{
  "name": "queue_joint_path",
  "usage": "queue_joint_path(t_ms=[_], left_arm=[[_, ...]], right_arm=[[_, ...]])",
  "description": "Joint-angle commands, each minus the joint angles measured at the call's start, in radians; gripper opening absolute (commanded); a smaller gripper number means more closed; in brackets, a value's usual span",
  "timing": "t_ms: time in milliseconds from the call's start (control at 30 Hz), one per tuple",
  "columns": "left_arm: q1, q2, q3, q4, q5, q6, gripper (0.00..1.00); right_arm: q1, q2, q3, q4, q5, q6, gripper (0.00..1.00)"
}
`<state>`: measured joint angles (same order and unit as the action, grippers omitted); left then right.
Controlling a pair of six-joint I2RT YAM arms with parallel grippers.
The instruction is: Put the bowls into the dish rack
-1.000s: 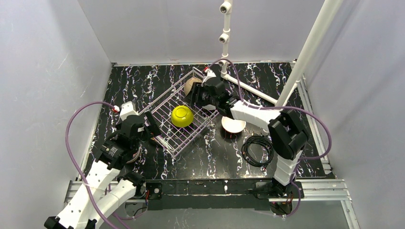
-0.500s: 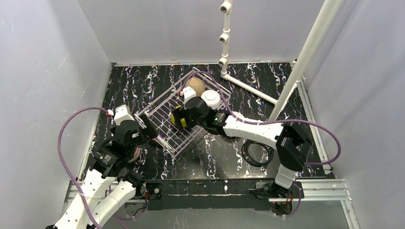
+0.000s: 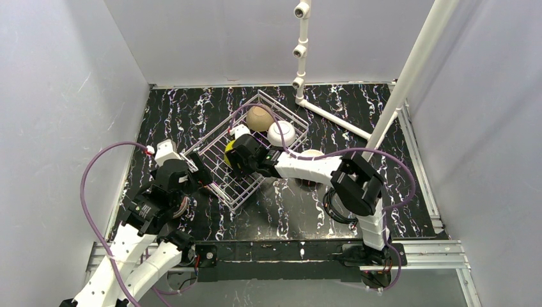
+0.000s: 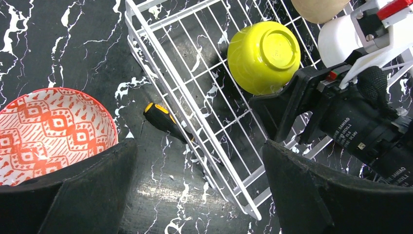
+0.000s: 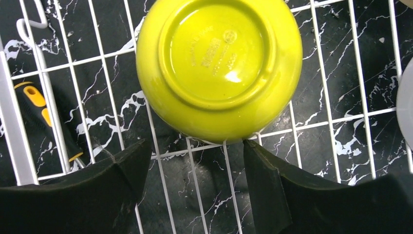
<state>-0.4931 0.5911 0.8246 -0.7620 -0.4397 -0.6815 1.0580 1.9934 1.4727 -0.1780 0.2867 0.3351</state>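
Under the right wrist camera, the yellow bowl lies bottom up on the wires of the rack. The right gripper is spread open and holds nothing. The bowl sits just past its fingers, lined up with the gap but not between them. The picture does not show if they touch. A screwdriver lies on the dark table at the rack's left edge.

Under the left wrist camera, the left gripper is wide open too, with nothing in it. It hangs over the rack's near edge. The yellow bowl is well beyond its fingers, inside the rack, with the right gripper just beside it. A red bowl sits open side up on the table outside the rack, next to the left finger. A bit of a tan bowl shows at the top.

From above, the rack sits slanted on the table. The tan bowl and a white bowl lie side by side in its far corner. The right gripper covers most of the yellow bowl in the middle of the rack. A pale bowl sits on the table just right of the rack, partly behind the right arm. A cable lies coiled near that arm.
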Motion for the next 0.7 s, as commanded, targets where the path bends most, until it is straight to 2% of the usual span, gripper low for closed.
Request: queue_joint_path(t_ms=[0,167,400,667], left_arm=[[0.004,0.002,-0.007,0.013,-0.017,-0.006,0.98],[0.004,0.019,-0.007,0.017,-0.023,0.001,0.98],[0.004,0.018,-0.012,0.012,-0.032,-0.002,0.98],[0.003,0.031,-0.012,0.015,-0.029,-0.005,0.98]], right_arm=[[-0.001,0.011,0.067,0.039,0.084,0.006,0.76],[-0.022,0.046,0.059,0.158,0.12,0.047,0.77],[-0.041,0.076,0.06,0.273,0.187,0.125,0.85],[-0.043,0.122,0.122,0.232,0.39,0.193,0.84]])
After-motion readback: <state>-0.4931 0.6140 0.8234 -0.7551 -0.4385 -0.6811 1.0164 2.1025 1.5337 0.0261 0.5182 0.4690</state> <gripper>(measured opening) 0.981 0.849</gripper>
